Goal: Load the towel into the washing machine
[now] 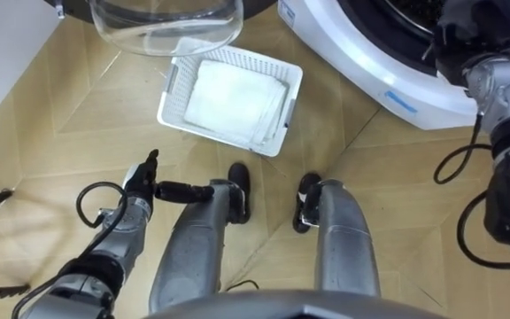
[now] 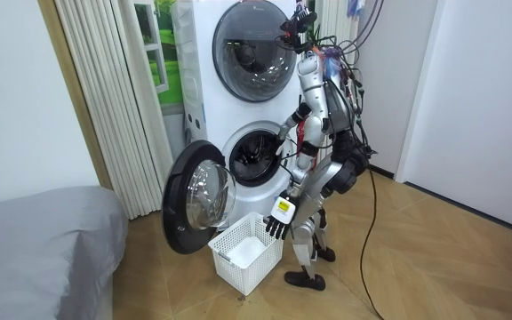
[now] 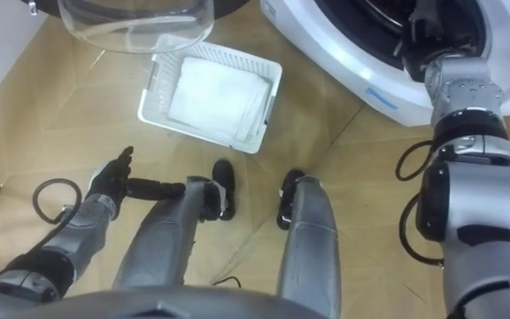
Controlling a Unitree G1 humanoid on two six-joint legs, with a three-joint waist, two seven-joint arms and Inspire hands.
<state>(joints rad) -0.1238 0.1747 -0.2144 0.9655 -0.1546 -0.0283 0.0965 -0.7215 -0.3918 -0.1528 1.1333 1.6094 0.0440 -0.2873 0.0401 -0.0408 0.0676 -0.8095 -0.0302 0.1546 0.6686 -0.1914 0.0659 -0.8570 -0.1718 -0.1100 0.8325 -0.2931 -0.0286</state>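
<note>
A folded white towel (image 1: 237, 102) lies in a white plastic basket (image 1: 168, 108) on the wooden floor, just ahead of my feet. The washing machine (image 1: 370, 64) is in front of me to the right, its drum (image 2: 254, 156) open. My right arm reaches into that opening, and the right hand (image 1: 454, 40) is dark inside the drum. My left hand (image 1: 140, 182) hangs low beside my left leg with straight fingers, holding nothing, well short of the basket. In the room view I stand close to the machine with the basket (image 2: 243, 258) at my feet.
The round glass door (image 1: 166, 22) of the washing machine stands swung open beyond the basket, on my left. A second machine (image 2: 252, 49) sits stacked above the washing machine. A grey bed (image 2: 43, 240) lies at the room view's left, with open floor behind me.
</note>
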